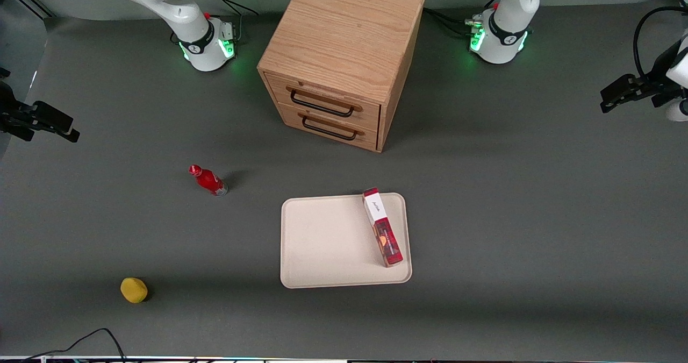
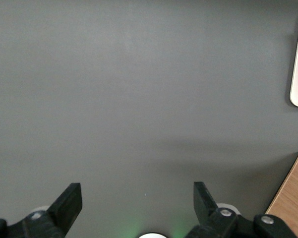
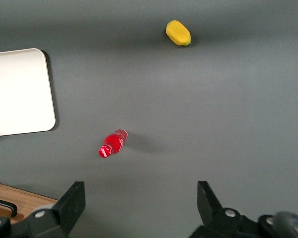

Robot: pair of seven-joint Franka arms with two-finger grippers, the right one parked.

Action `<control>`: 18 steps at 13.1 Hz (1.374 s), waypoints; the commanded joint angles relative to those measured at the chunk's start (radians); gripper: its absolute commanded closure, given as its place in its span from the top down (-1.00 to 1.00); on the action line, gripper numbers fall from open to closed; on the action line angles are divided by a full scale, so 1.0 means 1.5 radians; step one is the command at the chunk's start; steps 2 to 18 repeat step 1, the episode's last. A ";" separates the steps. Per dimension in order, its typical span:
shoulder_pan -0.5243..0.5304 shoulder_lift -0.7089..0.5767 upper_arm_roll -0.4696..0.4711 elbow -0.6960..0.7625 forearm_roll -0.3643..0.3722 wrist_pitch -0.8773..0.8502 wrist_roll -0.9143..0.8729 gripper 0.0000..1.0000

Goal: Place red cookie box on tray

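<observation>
Parked high at the working arm's end of the table, the gripper (image 1: 610, 98) has its fingers (image 2: 69, 201) spread wide with nothing between them; the wrist view shows only bare grey table (image 2: 139, 89) below, a sliver of the tray's rim, and a corner of wood.

Nearest the front camera, close to the table's front edge toward the parked arm's end, lies a yellow fruit (image 1: 134, 290). Next comes the tray (image 1: 322, 244), set about midway along the table. The red cookie box (image 1: 382, 227) lies flat on it, along the tray edge toward the working arm, slightly skewed, its white label end near the tray corner closest to the drawers. A small red bottle (image 1: 208, 180) stands on the table toward the parked arm's end. Farthest is the wooden drawer cabinet (image 1: 338, 62), both drawers shut.

Judged from this, the placing looks done: the box rests on the tray, its far end reaching over the rim. The sound course is to keep the arm clear and high, since any sweep near the tray could nudge the box off that edge.
</observation>
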 commanded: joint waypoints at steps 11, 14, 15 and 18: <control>0.008 0.010 -0.016 0.024 -0.009 -0.022 -0.008 1.00; 0.008 0.010 -0.016 0.024 -0.009 -0.022 -0.008 1.00; 0.008 0.010 -0.016 0.024 -0.009 -0.022 -0.008 1.00; 0.008 0.010 -0.016 0.024 -0.009 -0.022 -0.008 1.00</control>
